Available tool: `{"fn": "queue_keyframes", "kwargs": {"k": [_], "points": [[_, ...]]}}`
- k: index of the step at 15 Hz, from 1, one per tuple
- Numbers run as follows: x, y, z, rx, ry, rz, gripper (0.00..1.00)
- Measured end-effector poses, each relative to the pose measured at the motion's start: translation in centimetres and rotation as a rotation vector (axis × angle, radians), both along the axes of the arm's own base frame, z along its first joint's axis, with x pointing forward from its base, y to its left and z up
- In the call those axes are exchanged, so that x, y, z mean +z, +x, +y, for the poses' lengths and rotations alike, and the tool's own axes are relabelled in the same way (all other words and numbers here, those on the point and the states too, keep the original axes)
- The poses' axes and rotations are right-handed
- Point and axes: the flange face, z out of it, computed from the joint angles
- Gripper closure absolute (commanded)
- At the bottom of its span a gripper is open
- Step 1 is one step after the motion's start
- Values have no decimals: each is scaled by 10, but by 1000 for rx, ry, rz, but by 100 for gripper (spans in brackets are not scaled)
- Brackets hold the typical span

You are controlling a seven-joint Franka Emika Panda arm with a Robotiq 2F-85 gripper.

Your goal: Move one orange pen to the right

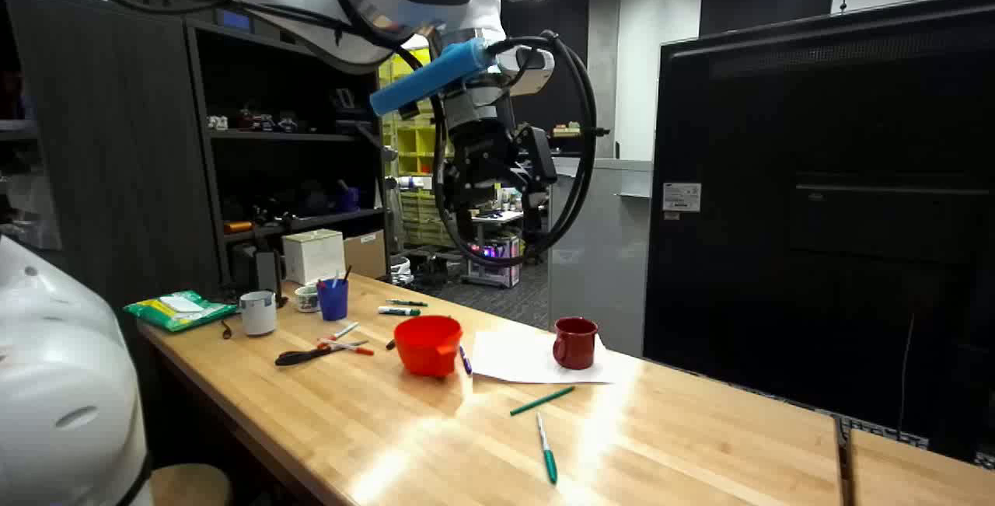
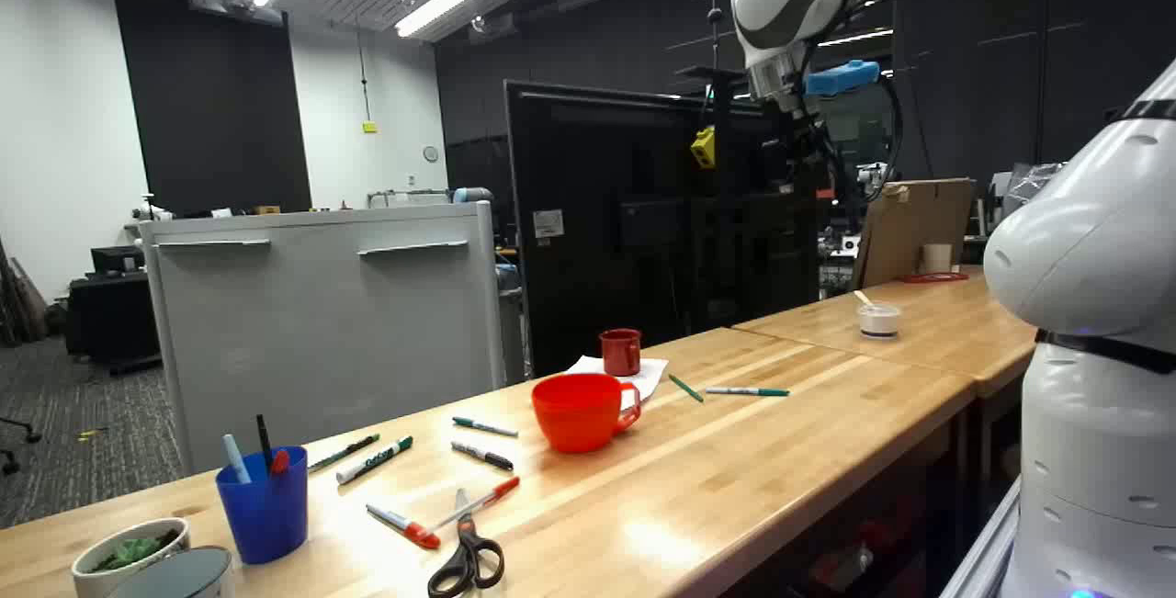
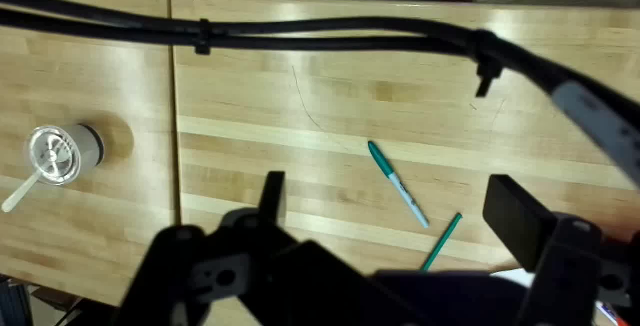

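The orange pen (image 1: 362, 350) lies flat beside black-handled scissors in both exterior views; its orange-red end (image 2: 505, 487) points towards the red bowl, and its other part is pale. A white marker with an orange-red cap (image 2: 423, 537) lies beside it. My gripper (image 1: 500, 225) is open and empty, high above the table and apart from the pens. In the wrist view the open fingers (image 3: 387, 188) stand wide apart, with a green-capped marker and a thin green pen on the table below. I cannot make out the orange pen in the wrist view.
The red bowl (image 2: 579, 410), a dark red mug (image 1: 575, 343) on white paper, and the scissors (image 2: 469, 552) stand or lie on the table. A blue cup (image 2: 265, 506) holds pens. A thin green pen (image 1: 542, 400) and green-capped marker (image 1: 548, 451) lie nearer. A tub (image 2: 878, 320) stands beyond.
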Motion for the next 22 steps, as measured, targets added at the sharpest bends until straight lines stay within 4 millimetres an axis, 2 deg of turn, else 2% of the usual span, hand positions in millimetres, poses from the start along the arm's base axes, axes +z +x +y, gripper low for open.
{"fn": "queue_keyframes", "kwargs": {"k": [8, 11, 13, 18, 22], "points": [[0, 0, 0, 0, 1, -1, 0], [-10, 11, 11, 44, 4, 27, 0], [-28, 30, 33, 127, 5, 74, 0], [-89, 88, 116, 395, -4, 196, 0], [-123, 117, 170, 617, -2, 275, 0]]}}
